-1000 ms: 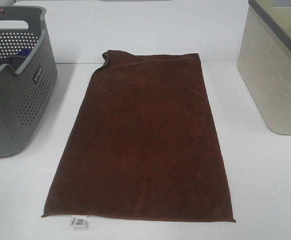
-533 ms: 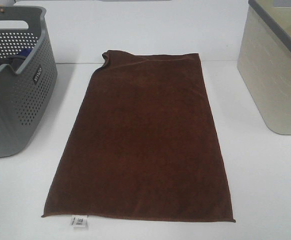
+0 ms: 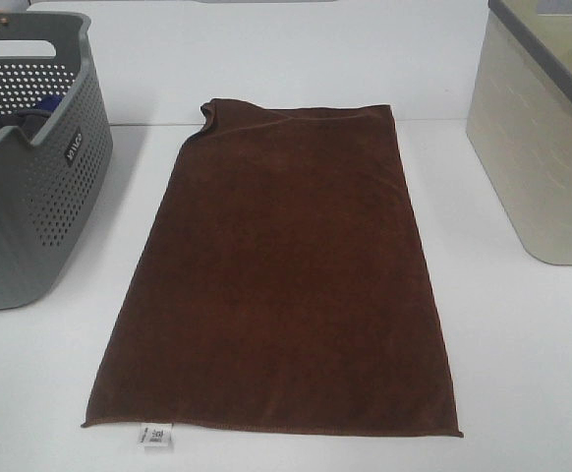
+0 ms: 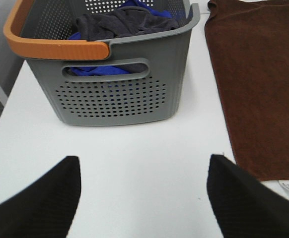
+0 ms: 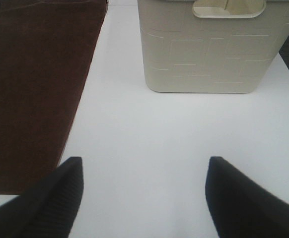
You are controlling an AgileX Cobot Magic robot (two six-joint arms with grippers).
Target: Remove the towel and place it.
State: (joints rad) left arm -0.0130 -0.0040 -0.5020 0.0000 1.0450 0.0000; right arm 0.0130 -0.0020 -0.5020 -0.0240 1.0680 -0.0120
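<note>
On the left of the white table (image 3: 522, 374), a grey perforated plastic basket (image 3: 30, 187) with an orange handle grip (image 4: 55, 47) is seen; dark grey and blue cloths (image 4: 124, 20) are held inside it. The left gripper (image 4: 143, 198) is seen only in its wrist view, poised over bare table just in front of the basket, its black fingers (image 4: 40, 203) spread wide with nothing between them. At the centre, the large rectangular dark brown plush towel (image 3: 286, 285) is laid flat on the table, apart from both containers, a small white tag (image 3: 156, 436) showing at its near left corner. The far left corner is slightly rumpled. On the right, a cream plastic bin (image 3: 542, 147) with a grey rim is set. The right gripper (image 5: 143, 198) is poised over bare table between towel and bin, fingers (image 5: 45, 203) likewise spread and empty.
</note>
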